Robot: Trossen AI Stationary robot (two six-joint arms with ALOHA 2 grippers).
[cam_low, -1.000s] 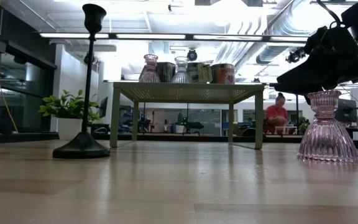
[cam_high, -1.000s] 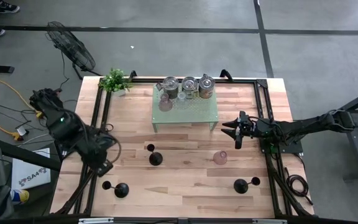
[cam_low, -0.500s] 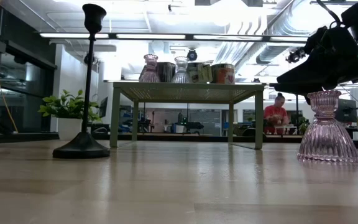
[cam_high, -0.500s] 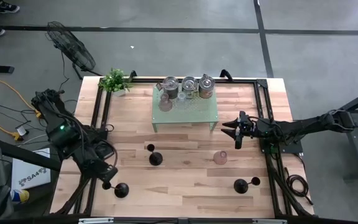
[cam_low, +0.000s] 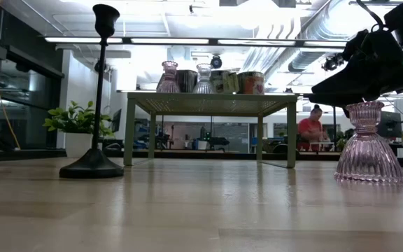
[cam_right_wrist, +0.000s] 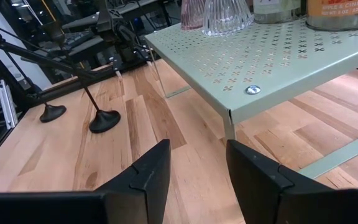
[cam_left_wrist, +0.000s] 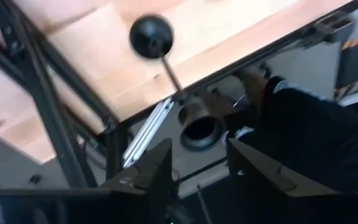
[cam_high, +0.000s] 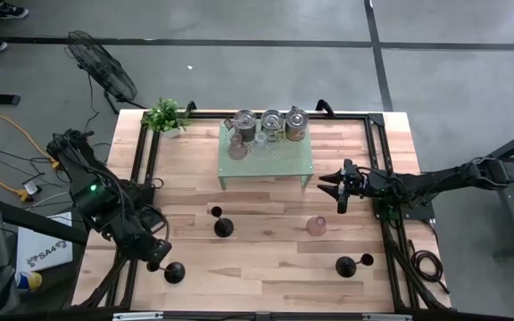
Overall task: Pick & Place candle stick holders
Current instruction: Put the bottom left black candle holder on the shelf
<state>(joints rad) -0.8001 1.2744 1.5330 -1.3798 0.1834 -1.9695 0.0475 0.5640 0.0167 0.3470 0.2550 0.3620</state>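
The left gripper [cam_high: 155,256] hangs over the front left corner of the table [cam_high: 266,259], its fingers [cam_left_wrist: 148,174] spread apart with nothing between them. The cup at the top of the nearest candle holder [cam_left_wrist: 149,36] sits just ahead of that gap; its round base stands on the wood close to the table's edge. A second candle holder [cam_high: 223,226] stands near the middle of the table, and a third [cam_high: 346,265] stands toward the front right.

The right gripper [cam_high: 341,188] hovers at the right side of the table, just beside the green shelf [cam_high: 266,160], fingers parted and empty. A pink glass holder [cam_high: 317,226] stands on the wood below and in front of it. On the shelf are tins [cam_high: 295,124] and small glass pieces [cam_right_wrist: 227,14]; one tin's label can be partly read. A small potted plant [cam_high: 165,115] sits at the back left corner. Some writing on the table things can be made out.
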